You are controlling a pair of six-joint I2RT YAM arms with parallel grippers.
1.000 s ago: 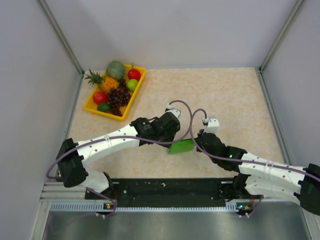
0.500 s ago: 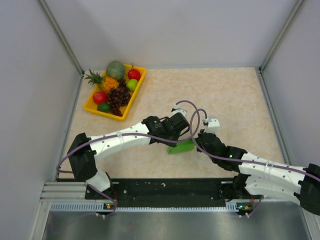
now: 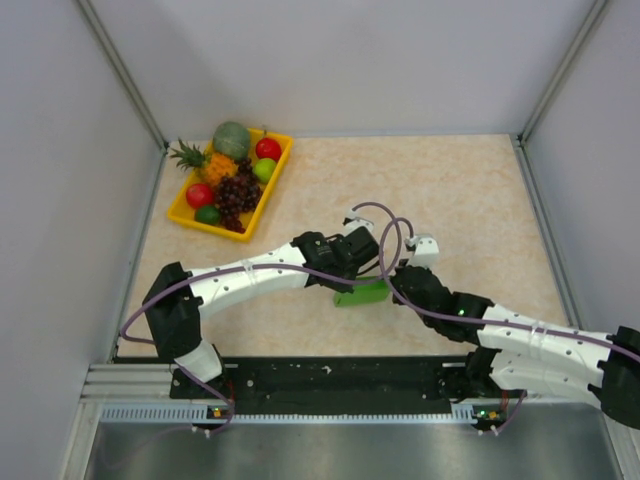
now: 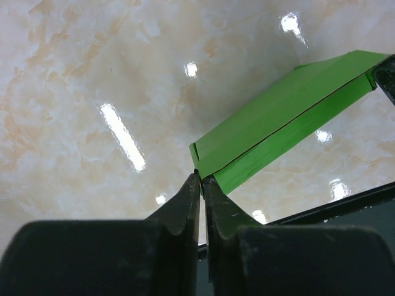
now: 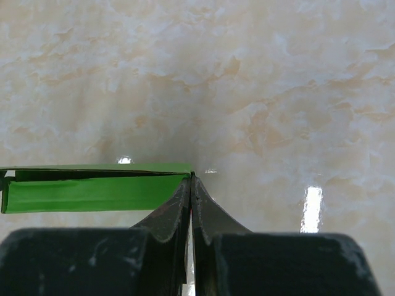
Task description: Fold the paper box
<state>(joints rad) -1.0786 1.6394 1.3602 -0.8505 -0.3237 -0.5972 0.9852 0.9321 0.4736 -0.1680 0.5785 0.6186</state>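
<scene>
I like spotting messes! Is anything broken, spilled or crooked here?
Nothing stands out. The paper box looks whole, pinched at each end by the left gripper and right gripper. The fruit sits neatly in the yellow tray.

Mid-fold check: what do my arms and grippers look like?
The left arm and right arm have white shells with black joints and bases. A thin purple cable loops along each. The left gripper and right gripper have matte black fingers tapering to narrow tips; the right pair shows pale scuffs.
</scene>
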